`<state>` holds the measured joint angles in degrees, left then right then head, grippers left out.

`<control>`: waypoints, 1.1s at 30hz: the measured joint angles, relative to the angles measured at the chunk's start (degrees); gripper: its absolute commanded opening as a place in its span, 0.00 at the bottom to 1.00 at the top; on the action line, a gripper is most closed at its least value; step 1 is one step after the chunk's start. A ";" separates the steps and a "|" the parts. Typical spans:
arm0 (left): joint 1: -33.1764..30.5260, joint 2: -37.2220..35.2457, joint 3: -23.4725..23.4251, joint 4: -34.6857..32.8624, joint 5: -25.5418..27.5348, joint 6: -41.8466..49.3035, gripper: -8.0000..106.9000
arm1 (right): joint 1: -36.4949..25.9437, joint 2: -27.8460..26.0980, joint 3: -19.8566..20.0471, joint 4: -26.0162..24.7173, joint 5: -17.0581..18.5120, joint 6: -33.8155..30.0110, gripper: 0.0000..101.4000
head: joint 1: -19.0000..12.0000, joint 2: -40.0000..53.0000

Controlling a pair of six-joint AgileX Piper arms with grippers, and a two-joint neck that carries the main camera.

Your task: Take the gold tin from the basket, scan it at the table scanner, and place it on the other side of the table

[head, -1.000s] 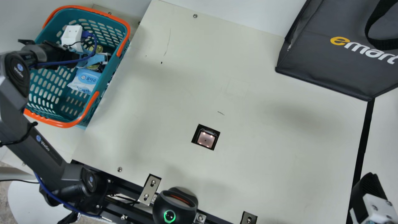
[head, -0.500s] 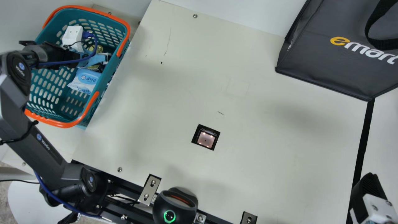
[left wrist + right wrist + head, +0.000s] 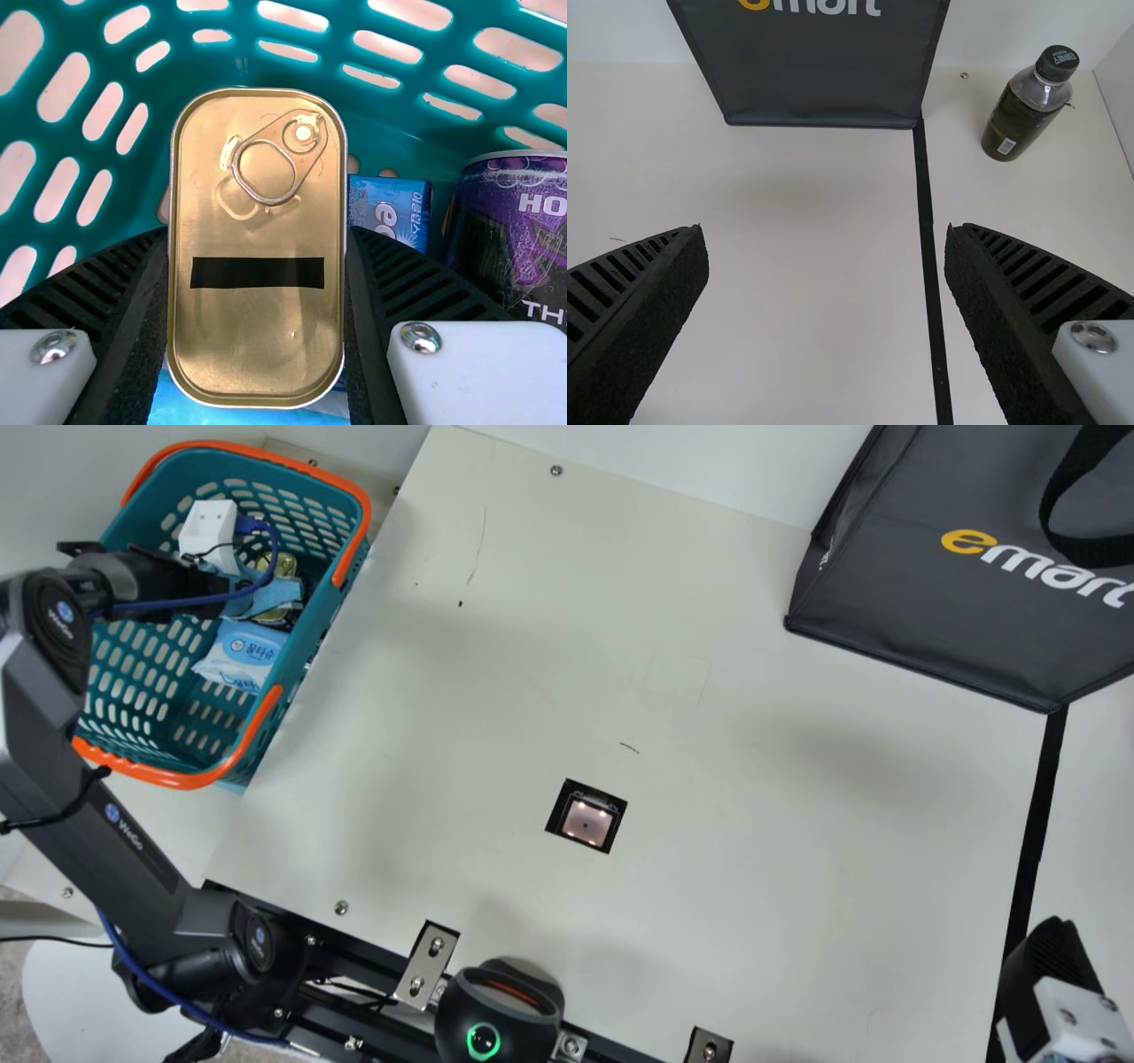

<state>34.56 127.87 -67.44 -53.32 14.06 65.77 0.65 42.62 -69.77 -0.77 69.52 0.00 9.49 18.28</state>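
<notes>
while the black ribbed left gripper (image 3: 257,237) grasps the gold oblong metal tin (image 3: 257,341), the tin's long axis lies square to the squeeze.

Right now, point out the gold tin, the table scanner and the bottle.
Gold tin (image 3: 257,341), left wrist view, lower lid.
Table scanner (image 3: 586,824), main view, lit window.
Bottle (image 3: 1017,117), right wrist view, body.

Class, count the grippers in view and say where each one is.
2: the left gripper in the basket, around the gold tin; the right gripper, open, over the table.
</notes>
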 measured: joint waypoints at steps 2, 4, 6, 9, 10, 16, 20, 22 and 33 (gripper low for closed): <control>0.00 0.00 0.00 0.00 0.00 -0.14 0.00 | 0.00 0.00 0.00 0.00 0.00 0.00 0.94 | 0.00 0.00; 0.00 0.00 0.00 0.00 0.00 -0.25 0.00 | 0.00 0.00 0.00 0.00 0.00 0.00 0.94 | 0.00 0.00; 0.08 0.00 0.00 0.27 0.00 -0.43 0.00 | 0.00 0.00 0.00 0.00 0.00 0.00 0.94 | 0.00 -0.09; 0.08 -0.34 0.22 0.73 -0.21 -0.88 0.00 | 0.00 0.00 0.00 0.00 0.00 0.00 0.94 | 0.00 0.00; 0.08 -0.71 0.34 1.17 -0.21 -1.31 0.00 | 0.00 0.00 0.00 0.00 0.00 0.00 0.94 | 0.00 0.00; 0.08 -3.07 1.62 2.02 0.07 -2.97 0.00 | 0.00 0.00 0.00 0.00 0.00 0.00 0.94 | 0.00 -0.09; 0.08 -5.21 2.40 2.98 0.41 -4.37 0.00 | 0.00 0.00 0.00 0.00 0.00 0.00 0.94 | 0.00 0.00; 0.14 -6.38 2.85 3.75 0.55 -5.35 0.00 | 0.00 0.00 0.00 0.00 0.00 0.00 0.94 | 0.00 0.00; 0.36 -11.52 4.27 9.25 1.45 -11.20 0.00 | 0.00 0.00 0.00 0.00 0.06 0.00 0.94 | 0.00 0.00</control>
<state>34.92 116.35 -63.18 -44.07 15.52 54.57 0.65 42.62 -69.77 -0.77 69.58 0.00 9.49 18.28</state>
